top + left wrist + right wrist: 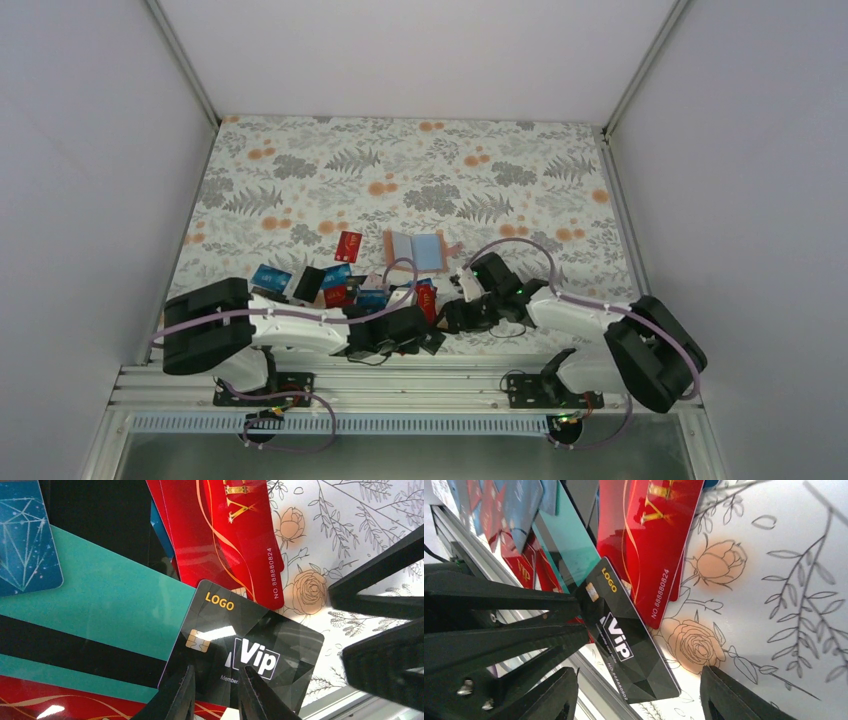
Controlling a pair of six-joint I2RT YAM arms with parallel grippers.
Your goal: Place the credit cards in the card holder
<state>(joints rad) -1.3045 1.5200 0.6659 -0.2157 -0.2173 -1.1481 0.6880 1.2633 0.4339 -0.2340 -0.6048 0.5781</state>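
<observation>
A black "Vip" credit card (pixel 250 645) lies on a teal card (pixel 100 605) and red cards (pixel 220 535) at the table's near edge. My left gripper (pixel 217 680) has its tips on the black card's near end, jaws narrowly parted. In the right wrist view the black card (pixel 634 650) lies beside the edge rail, and my right gripper (pixel 639 675) is wide open around its free end. The tan card holder (pixel 415 250) lies open, blue-grey side up, beyond both grippers. Both grippers, left (pixel 430 338) and right (pixel 452 312), meet near the front edge.
Several more credit cards (pixel 320 285), red, blue and black, lie scattered left of the holder, with one red card (pixel 349 244) apart behind them. The aluminium edge rail (pixel 594 680) runs beside the black card. The flowered cloth (pixel 420 170) reaches back to the white walls.
</observation>
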